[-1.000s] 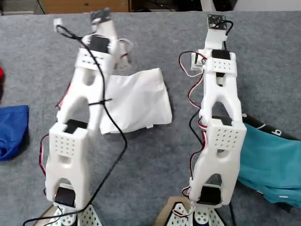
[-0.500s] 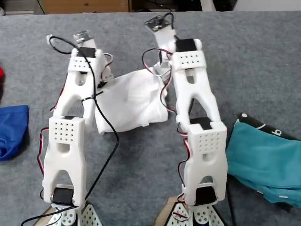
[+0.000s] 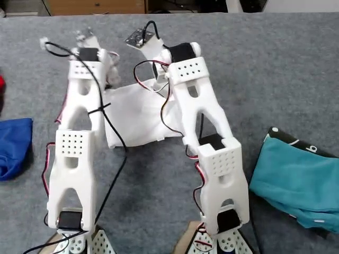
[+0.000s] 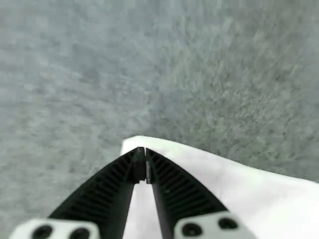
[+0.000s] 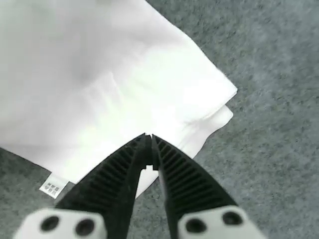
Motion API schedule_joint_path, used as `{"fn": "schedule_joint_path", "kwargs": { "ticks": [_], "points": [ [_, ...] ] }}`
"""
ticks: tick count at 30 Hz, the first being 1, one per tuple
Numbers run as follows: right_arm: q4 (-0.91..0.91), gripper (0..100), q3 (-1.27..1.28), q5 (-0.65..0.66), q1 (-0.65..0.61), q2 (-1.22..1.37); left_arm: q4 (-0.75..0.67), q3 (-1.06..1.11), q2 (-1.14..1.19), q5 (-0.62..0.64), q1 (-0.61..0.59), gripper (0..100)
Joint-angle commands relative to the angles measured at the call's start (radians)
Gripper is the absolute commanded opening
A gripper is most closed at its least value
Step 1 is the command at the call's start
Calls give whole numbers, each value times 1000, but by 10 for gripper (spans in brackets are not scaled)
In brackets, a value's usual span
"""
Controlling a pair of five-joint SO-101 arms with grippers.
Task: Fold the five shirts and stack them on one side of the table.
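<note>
A folded white shirt (image 3: 135, 116) lies on the grey table between my two arms. My left gripper (image 3: 107, 80) sits at the shirt's far left corner. In the left wrist view the left gripper (image 4: 144, 158) is shut with that corner of the white shirt (image 4: 239, 194) at its tips. My right gripper (image 3: 159, 82) is at the shirt's far right part. The right wrist view has the right gripper (image 5: 149, 138) shut, its tips over the white shirt (image 5: 89, 74) close to a folded edge; the cloth below lies flat.
A blue shirt (image 3: 13, 145) lies crumpled at the left edge. A teal shirt (image 3: 296, 180) rests on a dark garment (image 3: 288, 138) at the right. Something red (image 3: 1, 84) peeks in at the far left. Bare grey table (image 3: 286, 63) spreads behind.
The right arm swung left from the table's right half to the shirt's far right part. The left arm moved left, and the white shirt shifted left with it.
</note>
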Motion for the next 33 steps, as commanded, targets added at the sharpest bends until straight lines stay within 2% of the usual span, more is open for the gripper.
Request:
{"fn": "schedule_joint_path", "kwargs": {
  "ticks": [1,3,8,13,17,27,33],
  "points": [
    [-28,5,-58,8,-27,2,143,-288,-31,3,-48,19],
    [-46,5,-71,8,-45,27,157,-356,-41,0,-86,19],
    [-106,5,-162,8,-101,133,150,-348,-51,0,-226,19],
    [-115,5,-320,0,-140,288,103,-328,62,-2,-288,19],
    [-97,5,-449,0,-140,426,40,-338,156,-2,-292,19],
    [222,5,-797,5,-94,545,-3,-338,213,-2,-287,19],
    [245,5,-791,5,-56,542,-5,-338,216,-2,-285,19]
  ]
}}
